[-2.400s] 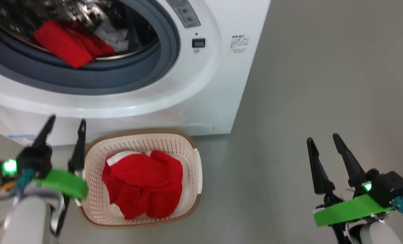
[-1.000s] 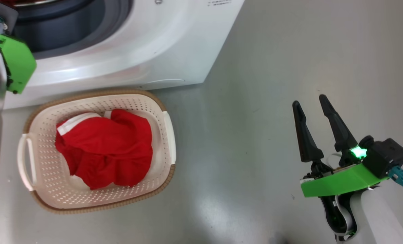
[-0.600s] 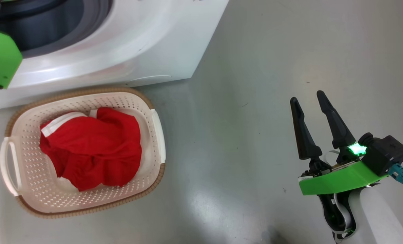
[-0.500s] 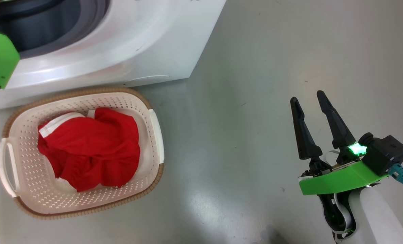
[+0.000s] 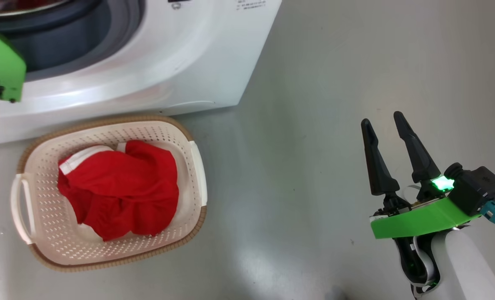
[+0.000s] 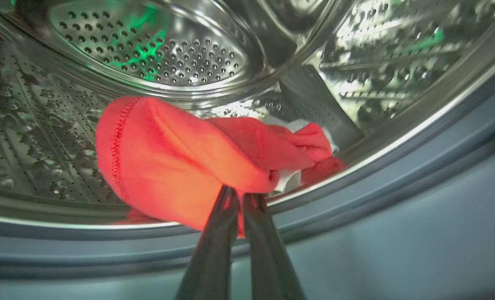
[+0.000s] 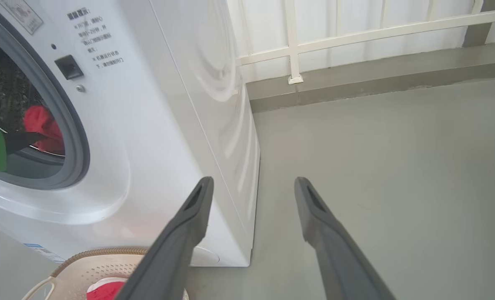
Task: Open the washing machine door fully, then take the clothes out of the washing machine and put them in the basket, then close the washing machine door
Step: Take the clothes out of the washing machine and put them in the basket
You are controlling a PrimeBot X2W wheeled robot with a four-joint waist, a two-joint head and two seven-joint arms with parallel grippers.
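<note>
While the left gripper reaches into the washing machine, its 2 fingers pinch the near edge of a red garment lying in the drum. A second red garment sits in the basket — at 6 o'clock below the opening — and the right gripper hovers spread at 3 o'clock, over the floor.

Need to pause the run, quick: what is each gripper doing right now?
Left gripper: shut on the red garment.
Right gripper: open, holding nothing.
</note>
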